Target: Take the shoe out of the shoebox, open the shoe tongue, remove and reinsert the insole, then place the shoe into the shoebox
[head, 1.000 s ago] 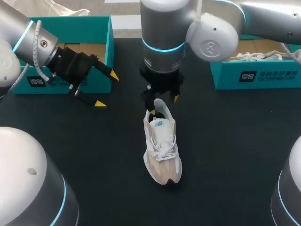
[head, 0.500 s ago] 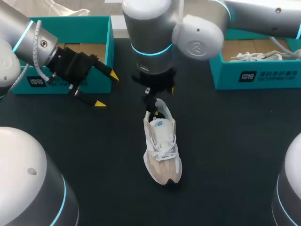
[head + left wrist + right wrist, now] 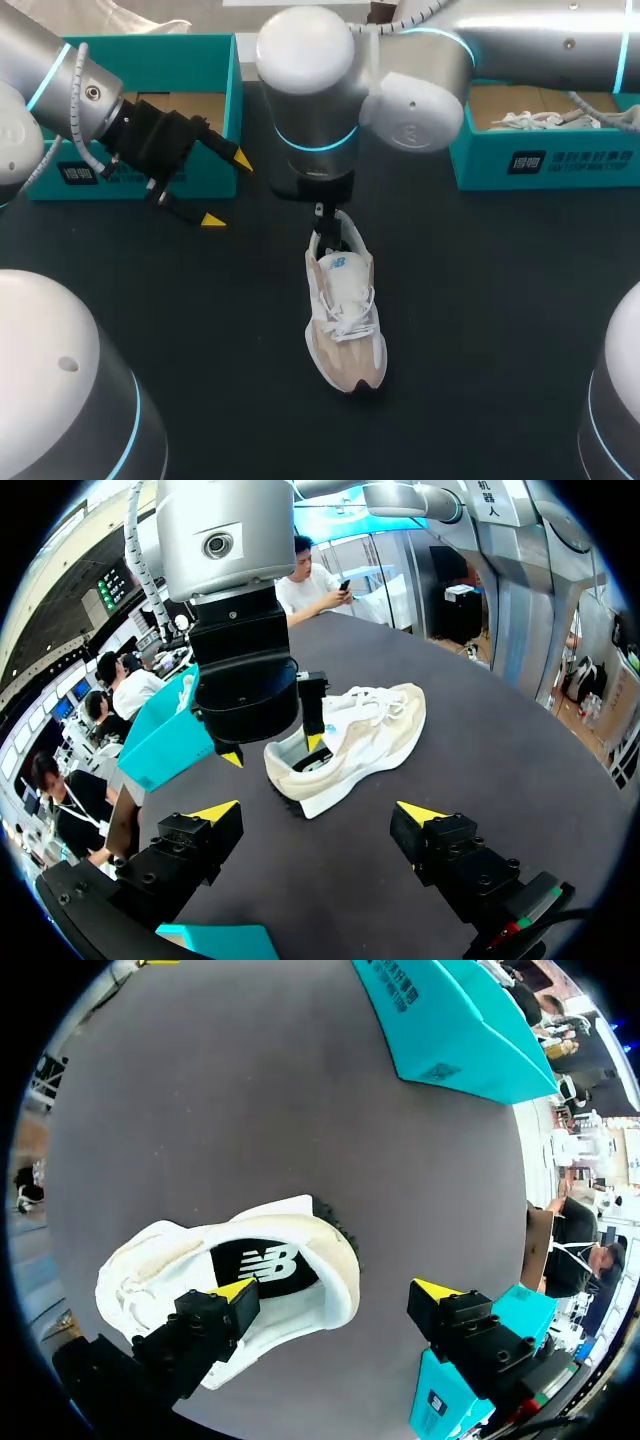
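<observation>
While the right arm (image 3: 500, 45) swung toward 9 o'clock, the right pincer (image 3: 335, 1290) hung wide open and empty. It straddled the heel at the 12 o'clock end of the shoe (image 3: 345, 315) on the worktop (image 3: 480, 330), one finger maybe over the insole (image 3: 265, 1263). Insole pull looked next.

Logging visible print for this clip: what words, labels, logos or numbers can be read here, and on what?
On the left shoebox front: white label print, too small to read reliably.
On the right shoebox front: the same white print, too small.
On the shoe, tongue and insole: logo marks only, no legible words.
No numbers seen.
</observation>
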Motion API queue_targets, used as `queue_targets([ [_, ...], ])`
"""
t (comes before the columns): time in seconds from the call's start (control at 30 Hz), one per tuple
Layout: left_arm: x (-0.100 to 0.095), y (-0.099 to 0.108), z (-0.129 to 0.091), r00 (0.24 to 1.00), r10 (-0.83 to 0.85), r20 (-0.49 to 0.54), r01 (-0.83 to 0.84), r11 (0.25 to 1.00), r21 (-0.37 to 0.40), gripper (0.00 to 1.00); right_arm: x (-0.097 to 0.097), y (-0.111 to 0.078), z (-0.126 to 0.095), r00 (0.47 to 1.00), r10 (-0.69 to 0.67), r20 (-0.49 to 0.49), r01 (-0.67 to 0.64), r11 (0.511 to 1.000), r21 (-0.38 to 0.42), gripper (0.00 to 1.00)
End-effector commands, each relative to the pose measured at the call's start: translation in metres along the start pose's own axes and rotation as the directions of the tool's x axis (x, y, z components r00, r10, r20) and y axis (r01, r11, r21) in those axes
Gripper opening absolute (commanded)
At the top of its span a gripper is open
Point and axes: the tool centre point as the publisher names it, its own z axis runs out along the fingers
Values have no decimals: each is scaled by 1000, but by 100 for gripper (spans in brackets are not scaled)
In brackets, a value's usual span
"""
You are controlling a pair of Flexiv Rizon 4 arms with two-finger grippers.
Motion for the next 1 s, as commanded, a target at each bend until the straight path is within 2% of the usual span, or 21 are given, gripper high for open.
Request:
queue_targets([
  [0.03,0,0,0,1000,0,-2,0,1000,-3,100,-4,0,12,1000,-22,-11,22,1000,-17,100],
  [0.13,0,0,0,1000,0,-2,0,1000,-3,100,-7,3,20,999,-42,-19,41,999,-21,100],
  [0.2,0,0,0,1000,0,-2,0,1000,-3,100,-9,6,26,998,-55,-25,55,998,-18,92],
  [0.3,0,0,0,1000,0,-2,0,1000,-3,100,-9,7,35,997,-65,-44,65,998,-12,76],
  [0.33,0,0,0,1000,0,-2,0,1000,-3,100,-10,8,36,996,-77,-44,76,997,-14,66],
  [0.4,0,0,0,1000,0,-2,0,1000,-3,100,-10,12,38,995,-82,-48,82,997,-16,56],
  [0.43,0,0,0,1000,0,-2,0,1000,-3,100,-9,13,40,994,-88,-59,88,996,-3,56],
  [0.47,0,0,0,1000,0,-2,0,1000,-3,100,-8,13,43,994,-90,-64,90,996,4,60],
  [0.57,0,0,0,1000,0,-2,0,1000,-3,100,-4,13,48,994,-83,-76,84,996,7,61],
  [0.67,0,0,0,1000,0,-2,0,1000,-3,100,-2,11,51,994,-74,-86,76,997,20,45],
  [0.7,0,0,0,1000,0,-2,0,1000,-3,100,-2,10,52,993,-71,-90,73,997,27,36],
  [0.73,0,0,0,1000,0,-2,0,1000,-3,100,-2,10,52,994,-71,-89,75,996,38,26],
  [0.77,0,0,0,1000,0,-2,0,1000,-3,100,-2,10,52,994,-66,-86,71,996,49,0],
  [0.9,0,0,0,1000,0,-2,0,1000,-3,100,-3,1,51,998,5,-65,2,995,104,0],
  [0.97,0,0,0,1000,0,-2,0,1000,-3,100,-5,-4,43,997,48,-54,-40,990,138,0],
  [1.0,0,0,0,1000,0,-2,0,1000,-3,100,-6,-7,35,997,64,-47,-58,991,123,0],
])
